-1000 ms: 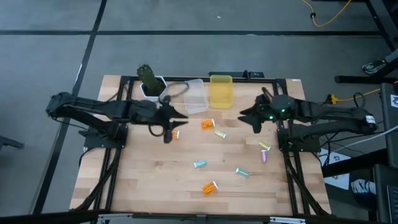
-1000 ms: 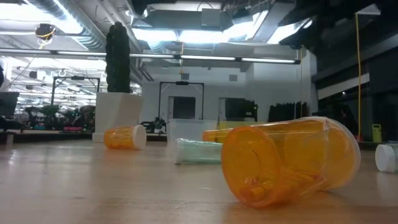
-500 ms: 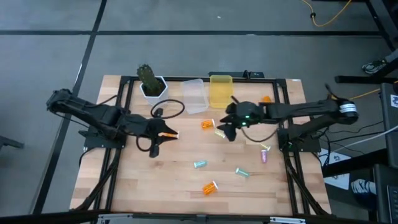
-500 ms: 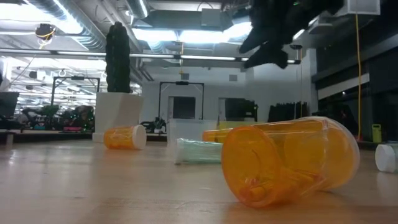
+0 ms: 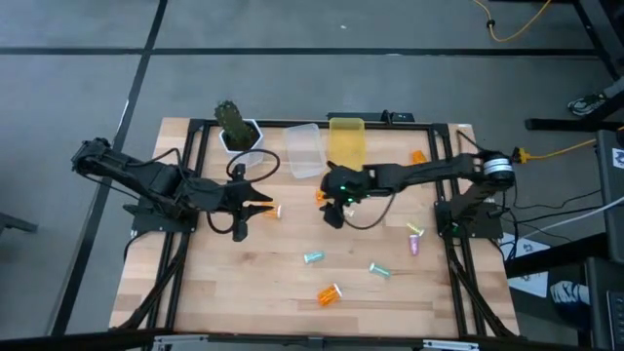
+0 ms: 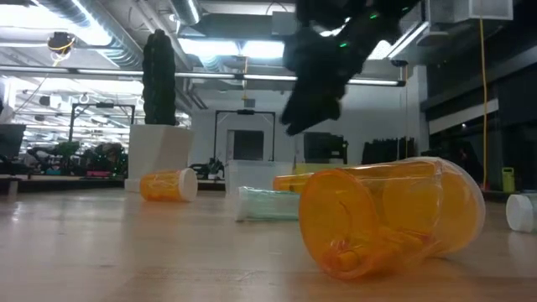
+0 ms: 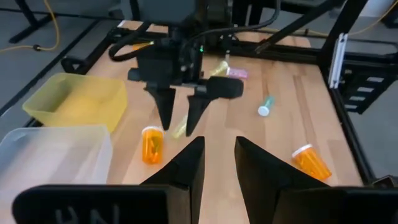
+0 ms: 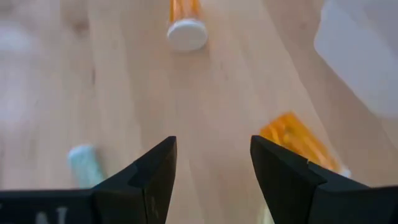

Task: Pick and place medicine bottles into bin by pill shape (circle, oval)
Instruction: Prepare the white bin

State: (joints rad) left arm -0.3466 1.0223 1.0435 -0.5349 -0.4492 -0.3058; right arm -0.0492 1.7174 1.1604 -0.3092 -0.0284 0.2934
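The medicine bottles [image 5: 330, 292] lie scattered on their sides over the counter [image 5: 244, 283], none yet sorted into the clear bin [image 5: 306, 152] or yellow bin [image 5: 346, 142] at 12 o'clock. The right gripper [image 5: 334, 208] reaches toward centre, jaws wide and empty, poised over an orange bottle [image 5: 324, 195] and a pale green bottle [image 5: 345, 209], likely choosing one. At 9 o'clock the left gripper [image 5: 255, 208] waits beside another orange bottle [image 5: 272, 210], jaws narrow, gripping nothing.

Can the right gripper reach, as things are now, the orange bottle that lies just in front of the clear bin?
Probably yes. The right gripper is open and hangs right beside the orange bottle, which lies free on the table with nothing over it. The clear bin stands apart behind it, and the left gripper is off to the side.
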